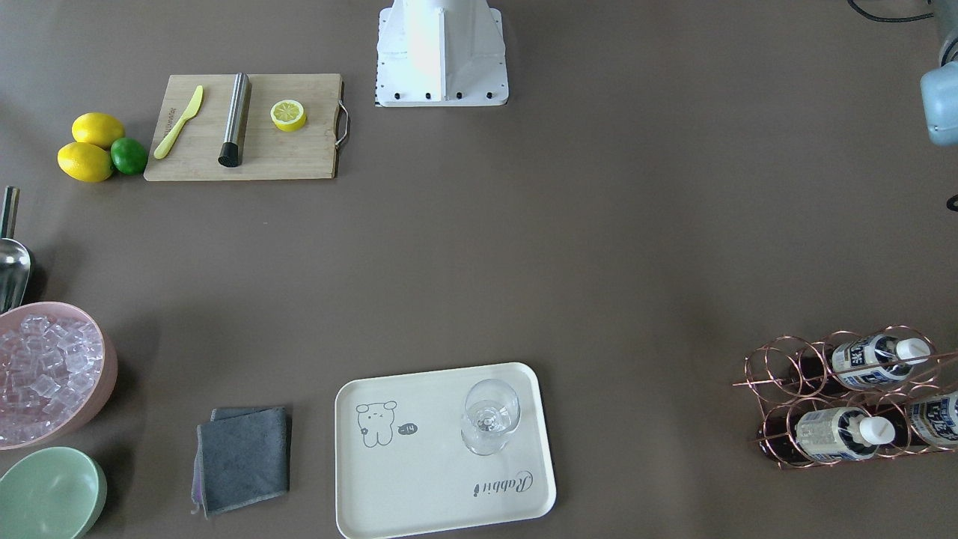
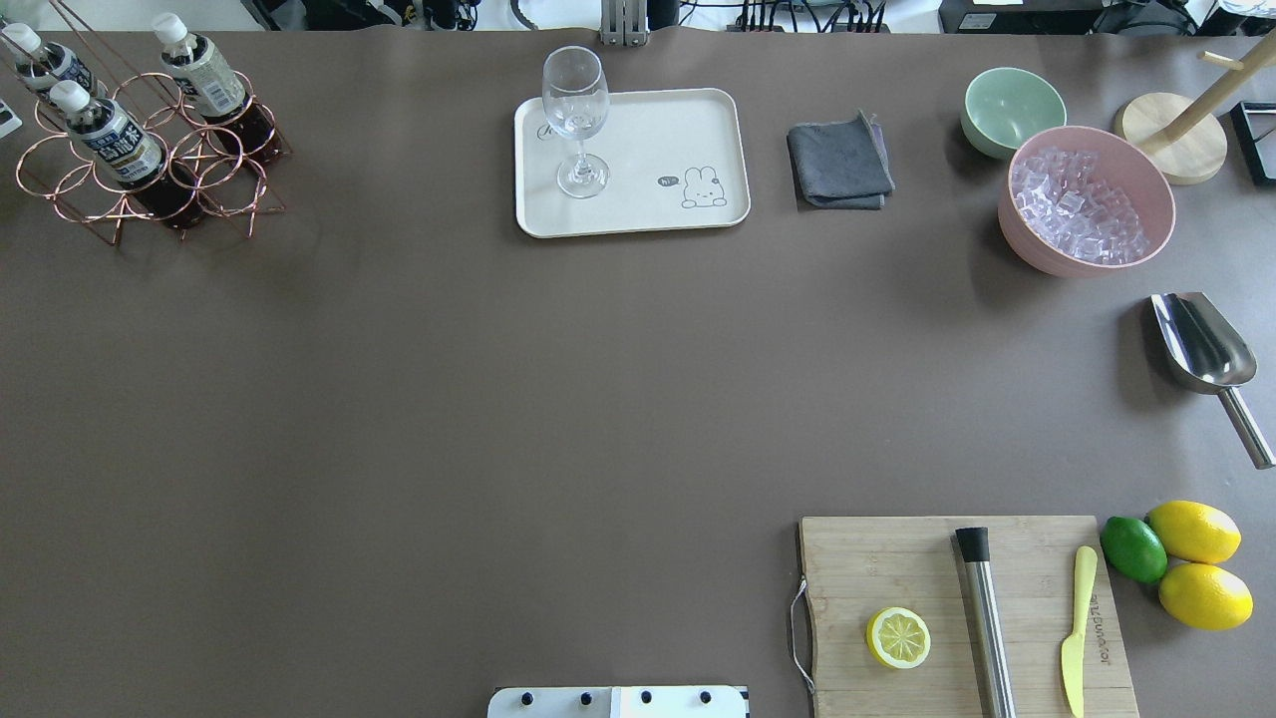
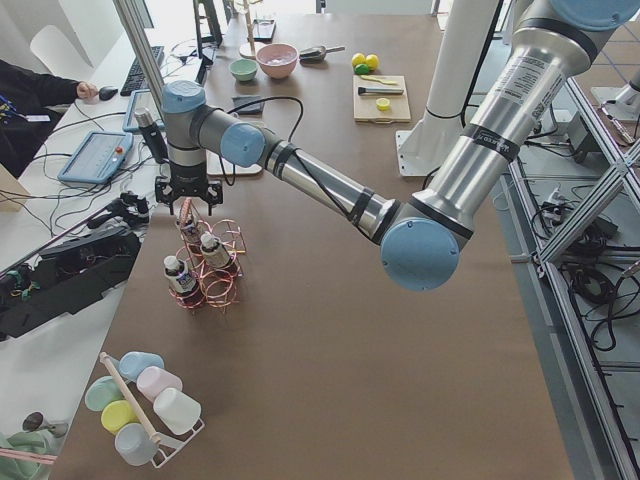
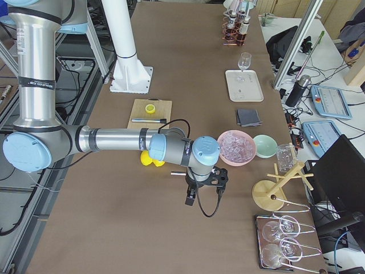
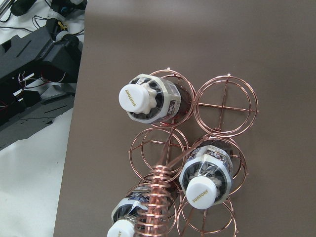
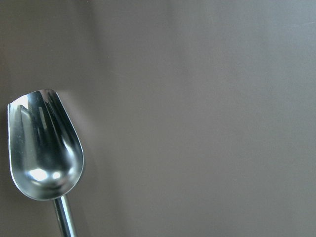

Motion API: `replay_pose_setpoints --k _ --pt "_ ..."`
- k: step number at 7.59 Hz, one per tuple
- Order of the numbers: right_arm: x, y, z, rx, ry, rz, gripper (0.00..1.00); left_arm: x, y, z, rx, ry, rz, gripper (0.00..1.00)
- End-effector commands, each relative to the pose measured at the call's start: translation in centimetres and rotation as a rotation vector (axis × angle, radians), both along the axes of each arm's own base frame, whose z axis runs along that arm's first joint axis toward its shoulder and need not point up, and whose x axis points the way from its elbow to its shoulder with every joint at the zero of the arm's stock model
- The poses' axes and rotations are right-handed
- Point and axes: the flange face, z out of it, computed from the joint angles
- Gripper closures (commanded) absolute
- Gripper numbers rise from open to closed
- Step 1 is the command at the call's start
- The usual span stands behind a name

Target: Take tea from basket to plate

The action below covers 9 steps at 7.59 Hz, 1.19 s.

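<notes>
In the front-facing view three bottles of tea [image 1: 868, 361] lean in the basket [image 1: 778, 374]. The plate [image 1: 419, 479] lies well apart, and a glass [image 1: 490, 415] stands at one end of it; no claw shows here. The overhead view gives the same layout, again with no claw in it. From the table's left end, the left claw [image 3: 188, 205] hangs just above the basket with the tea right beneath it. At that distance I can still tell that its fingers are apart. From the right end, the right claw [image 4: 202, 193] hangs over bare table beside the pink bowl [image 4: 236, 147], far from the basket, and its fingers are plainly apart too. The left wrist view looks down on white caps with the coiled handle [image 5: 158, 195] running between them. The likely best move is to close on the basket's coiled handle, already between the fingers. The bottle should go down on bare plate, away from the glass. No fingers show in this view, and one bottle is cut off at the edge. The right wrist view shows only a scoop [image 6: 44, 145] below the claw.
</notes>
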Motion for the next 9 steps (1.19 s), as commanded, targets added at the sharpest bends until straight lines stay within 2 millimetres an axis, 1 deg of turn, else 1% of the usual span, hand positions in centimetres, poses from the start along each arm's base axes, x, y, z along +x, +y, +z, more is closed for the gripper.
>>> replay_pose_setpoints --k 1,2,3,4,5,6,7,8,9 --pt "0.0 0.0 0.0 0.0 0.0 0.0 0.0 0.3 -0.8 0.9 -0.008 -0.009 0.015 0.08" --pt "0.0 0.0 0.1 -0.002 0.0 0.0 0.0 0.4 -0.9 0.9 -0.008 -0.009 0.017 0.12" --pt "0.0 0.0 0.1 -0.002 0.0 0.0 0.0 0.5 -1.2 0.3 0.0 -0.008 0.017 0.3" --pt "0.0 0.0 0.0 0.0 0.0 0.0 0.0 0.4 -1.3 0.4 -0.001 -0.01 0.017 0.46" --pt "0.0 0.0 0.1 -0.002 0.0 0.0 0.0 0.3 -1.4 0.0 0.008 -0.01 0.019 0.61" --pt "0.0 0.0 0.1 -0.002 0.0 0.0 0.0 0.2 -1.4 0.2 0.003 -0.011 0.017 0.73" --pt "0.0 0.1 0.1 -0.003 0.0 0.0 0.0 -0.2 -1.4 0.5 0.0 -0.025 0.007 0.92" --pt "0.0 0.0 0.1 -0.002 0.0 0.0 0.0 -1.7 -1.5 1.0 -0.006 -0.072 -0.03 1.0" --pt "0.0 0.1 0.1 -0.003 0.0 0.0 0.0 -2.4 -1.3 1.1 -0.058 -0.09 -0.038 1.0"
